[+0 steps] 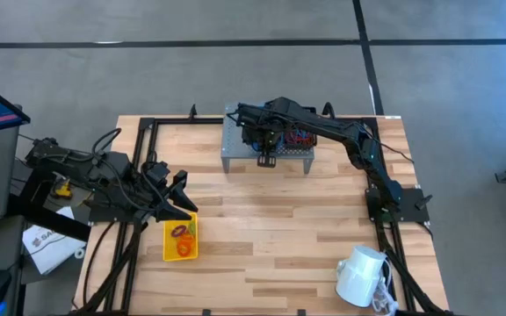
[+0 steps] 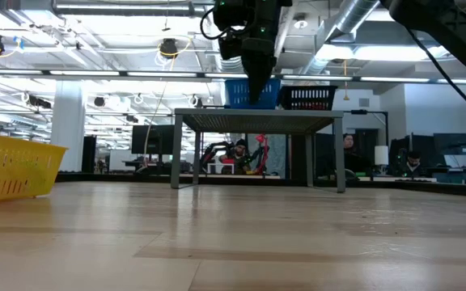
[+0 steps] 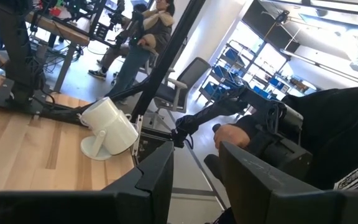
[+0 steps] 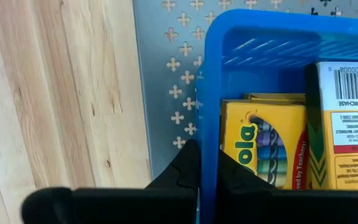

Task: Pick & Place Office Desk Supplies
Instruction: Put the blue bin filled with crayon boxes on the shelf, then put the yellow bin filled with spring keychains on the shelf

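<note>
Top centre of my overhead view: right claw [image 4: 207, 163] clenched on the blue bin's [image 4: 278, 50] wall; left claw [image 1: 183, 200], released, above the yellow bin [image 1: 169, 239].

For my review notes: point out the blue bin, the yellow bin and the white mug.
blue bin [image 4: 229, 37], right wrist view, on its rim.
yellow bin [image 1: 169, 248], high view, on its left wall.
white mug [image 1: 358, 276], high view, on its side.
</note>
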